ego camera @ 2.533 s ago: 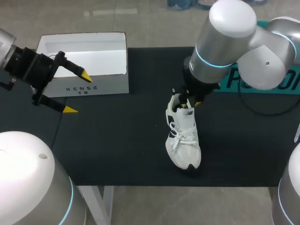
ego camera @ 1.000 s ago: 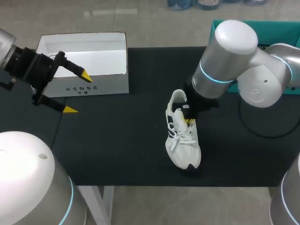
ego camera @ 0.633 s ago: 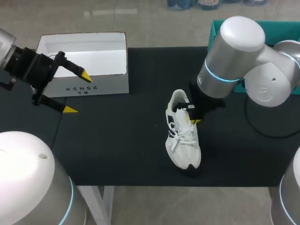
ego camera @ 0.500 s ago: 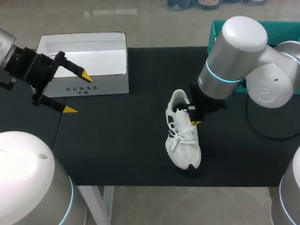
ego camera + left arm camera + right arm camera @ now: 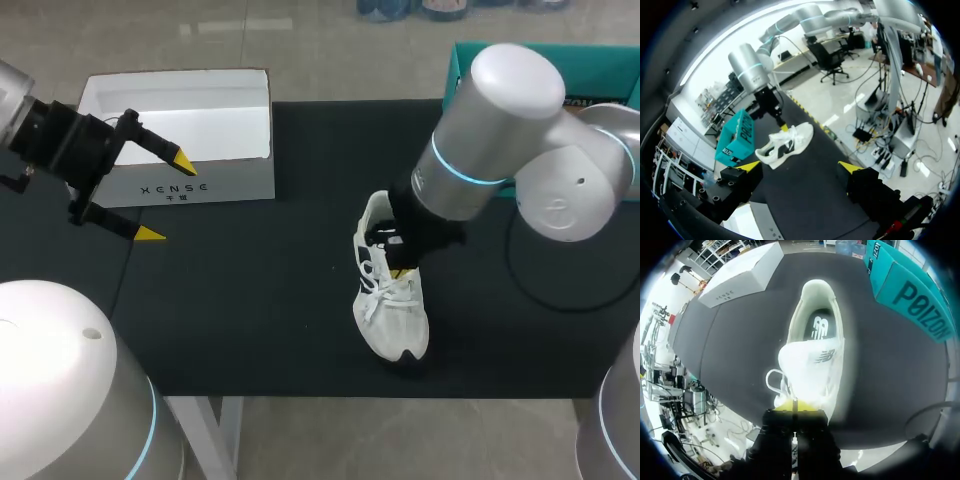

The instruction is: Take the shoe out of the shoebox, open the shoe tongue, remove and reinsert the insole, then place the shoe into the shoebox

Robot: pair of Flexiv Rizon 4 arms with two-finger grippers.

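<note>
The white shoe (image 5: 392,300) lies on the black mat, toe toward the table's front edge. My right gripper (image 5: 399,262) stands over its tongue and laces, shut, with its yellow tips together against the top of the laces. In the right wrist view the gripper (image 5: 794,405) points at the raised tongue (image 5: 810,357), and the dark insole (image 5: 819,328) shows in the opening beyond. The white shoebox (image 5: 180,130) stands open at the back left. My left gripper (image 5: 167,197) hangs open just in front of it, holding nothing. From the left wrist view the shoe (image 5: 785,145) lies well ahead of its open gripper (image 5: 797,166).
A teal box (image 5: 600,70) stands at the back right, behind my right arm; it also shows as the teal box (image 5: 905,287) beside the shoe's heel. The black mat (image 5: 250,300) is bare between the shoebox and the shoe.
My right gripper has shifted from the shoe's heel opening a little toward the laces and closed. The shoe and my left arm have not moved.
</note>
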